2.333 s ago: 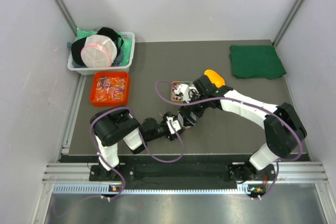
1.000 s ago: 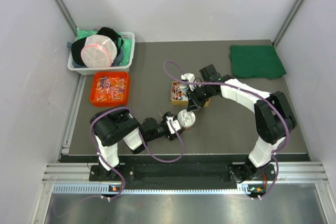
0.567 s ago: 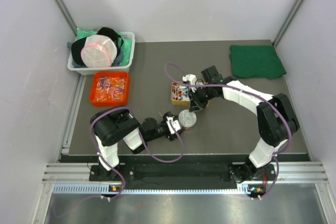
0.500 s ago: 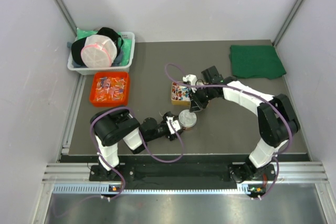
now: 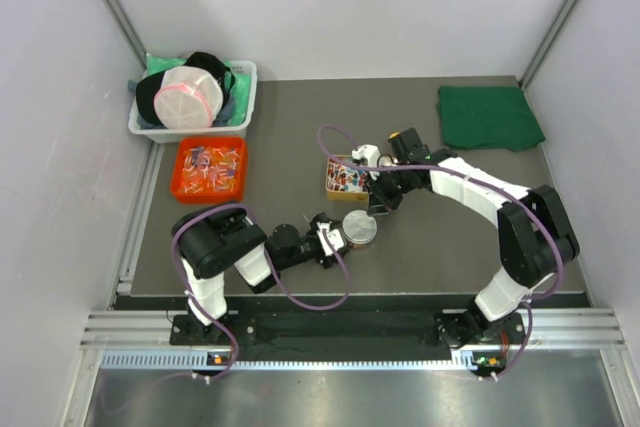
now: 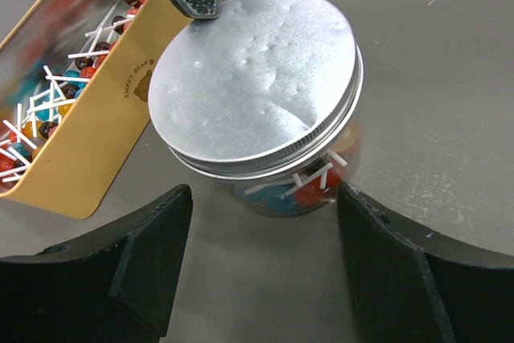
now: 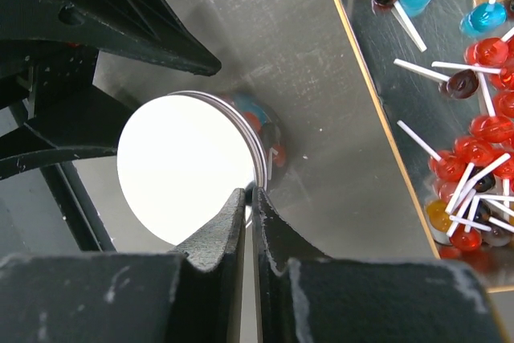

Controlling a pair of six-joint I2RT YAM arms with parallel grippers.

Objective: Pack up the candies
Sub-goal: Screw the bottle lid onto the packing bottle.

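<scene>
- Straddling the jar point(image 6: 299, 192), the left gripper point(image 6: 263, 198) stands wide open; its two matte black fingers point(image 6: 152, 226) sit at the jar's 7 and 5 o'clock in the left wrist view, each clear of the glass.
- The jar is short, round and clear-walled, upright on the dull grey table point(image 5: 440, 247); a flat, faintly dimpled silver metal lid point(image 6: 257, 86) with a ribbed screw band covers it.
- Through the glass show lollipops point(image 6: 309, 186) with red and blue heads and thin white sticks.
- The right gripper point(image 7: 250, 194) is closed, its black fingers pressed together with only a hairline slit between them and nothing held; the tips meet the lid's rim at 4 o'clock in the right wrist view, and whether they press on it cannot be told.
- From above, the right gripper point(image 5: 375, 205) lies at 1 o'clock of the jar point(image 5: 360, 228) and the left gripper point(image 5: 340, 235) at its 9 o'clock.
- A rectangular tin point(image 6: 104, 142), gold outside and mirror-bright inside, sits just beside the jar at 11 o'clock; it holds loose lollipops point(image 7: 482, 158) in red, blue, yellow and dark brown.
- The candies point(image 5: 212, 169), tiny wrapped pieces in red, blue and white, lie in a shallow orange tray point(image 5: 176, 182) well apart from the jar, at 9 o'clock of the tin point(image 5: 331, 175).
- A white bin point(image 5: 243, 112) of soft items stands at the tray's 12 o'clock; a folded green cloth point(image 5: 490, 117) lies at the table's 2 o'clock corner.
</scene>
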